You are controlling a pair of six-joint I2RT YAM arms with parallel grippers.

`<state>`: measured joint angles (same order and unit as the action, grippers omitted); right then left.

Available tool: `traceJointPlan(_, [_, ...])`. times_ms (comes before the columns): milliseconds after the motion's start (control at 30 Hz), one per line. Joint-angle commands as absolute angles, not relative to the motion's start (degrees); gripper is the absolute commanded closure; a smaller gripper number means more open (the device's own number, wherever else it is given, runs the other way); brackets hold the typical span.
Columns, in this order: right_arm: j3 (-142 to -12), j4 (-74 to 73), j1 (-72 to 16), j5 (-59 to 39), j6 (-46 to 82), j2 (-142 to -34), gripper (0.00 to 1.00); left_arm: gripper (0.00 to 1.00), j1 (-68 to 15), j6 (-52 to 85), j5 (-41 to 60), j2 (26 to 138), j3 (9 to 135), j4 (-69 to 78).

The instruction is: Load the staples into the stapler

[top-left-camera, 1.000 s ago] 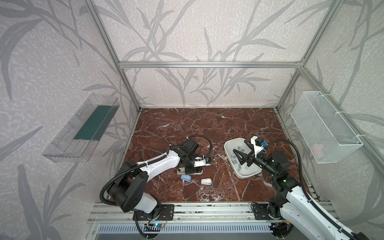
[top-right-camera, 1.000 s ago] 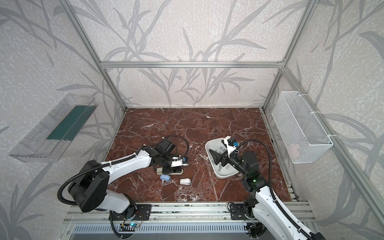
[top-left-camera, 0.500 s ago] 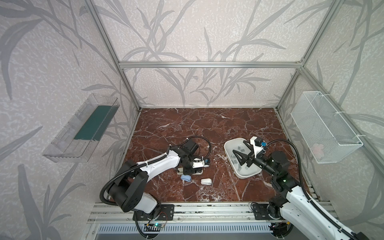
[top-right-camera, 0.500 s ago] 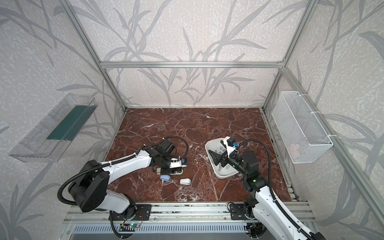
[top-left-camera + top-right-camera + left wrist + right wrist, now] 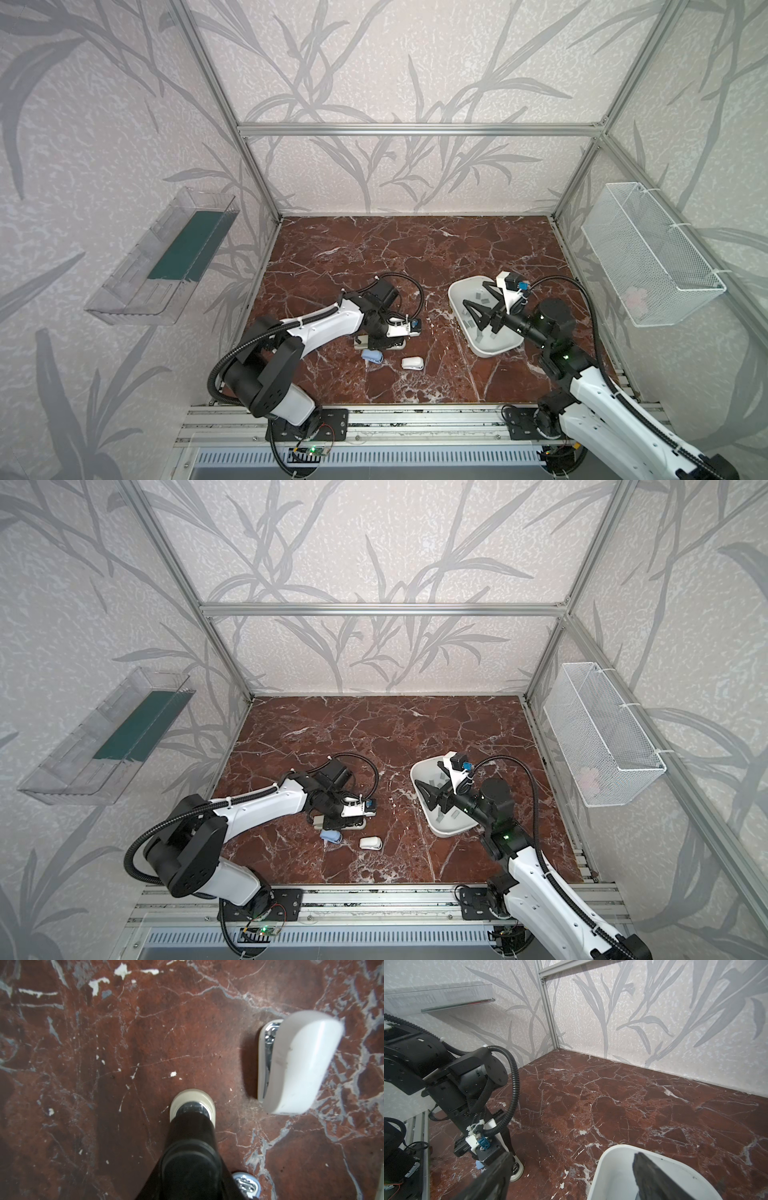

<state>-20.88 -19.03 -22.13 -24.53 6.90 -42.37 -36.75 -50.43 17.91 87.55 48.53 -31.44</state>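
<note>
Staples (image 5: pixel 483 296): flat grey strips in white tray (image 5: pixel 500 347) | left gripper (image 5: pixel 192 1113) clamps beige stapler (image 5: pixel 193 1095) | right gripper (image 5: pixel 474 294) open

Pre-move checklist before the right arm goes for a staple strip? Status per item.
1. Left gripper shut on the beige stapler: ok.
2. That stapler opened for loading: cannot tell, the fingers cover it.
3. Right gripper open and empty: ok.
4. Right gripper above the white tray: ok.
5. Staples lying loose in the tray: ok.
6. Blue stapler and white stapler apart from the tray: ok.
</note>
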Motion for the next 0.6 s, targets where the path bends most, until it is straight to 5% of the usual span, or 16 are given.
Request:
traceJointPlan(0, [-23.29, -19.87, -22.32, -25.72, 6.74, -42.79, 0.11, 0.88, -36.59, -52.95, 19.68, 87.28, 50.25, -32.75])
traceJointPlan(133, [-23.36, -21.03, -22.41, -27.84, 6.51, -44.09, 0.15, 1.00, -36.05, -53.99, 20.82, 82.99, 49.72, -32.33])
traceJointPlan(400, [-20.90, -31.89, -24.57, -35.28, 2.35, -48.82, 0.29, 1.00, -35.44, -55.54, 21.23, 77.32, 46.39, -10.89])
traceJointPlan(567, [-26.69, -21.99, -32.65, -36.04, -8.16, -53.72, 0.49, 1.00, -35.04, -54.10, 22.30, 85.84, 52.28, -8.88])
